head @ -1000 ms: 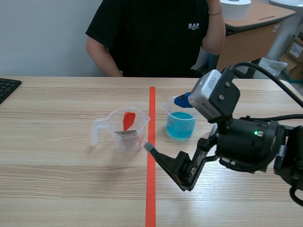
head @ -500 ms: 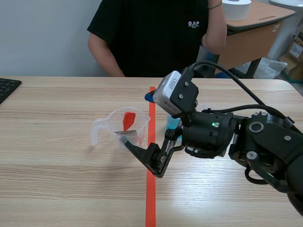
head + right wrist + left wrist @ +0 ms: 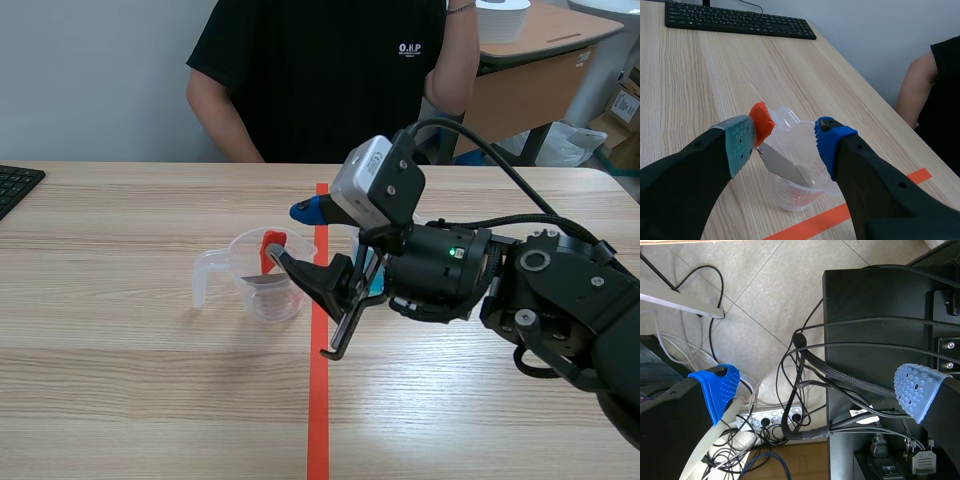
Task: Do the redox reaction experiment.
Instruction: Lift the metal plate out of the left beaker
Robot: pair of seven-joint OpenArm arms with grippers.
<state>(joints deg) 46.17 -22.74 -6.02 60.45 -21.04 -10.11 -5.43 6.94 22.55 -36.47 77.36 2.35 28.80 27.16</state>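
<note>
I see my right gripper point(image 3: 785, 140) closing, its fingers still partly apart. The clear measuring cup point(image 3: 790, 197) sits between them on the table point(image 3: 700, 75). A red-handled blade point(image 3: 780, 165) leans inside the cup, its handle just beside the grey-green pad point(image 3: 740, 140). My left gripper point(image 3: 817, 390) is open, with floor cables point(image 3: 795, 390) beyond its fingers

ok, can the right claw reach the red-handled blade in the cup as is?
Probably yes. The right claw is partly open over the cup, and the red handle sticks up right beside its grey-green pad. Nothing seems to block it.
</note>
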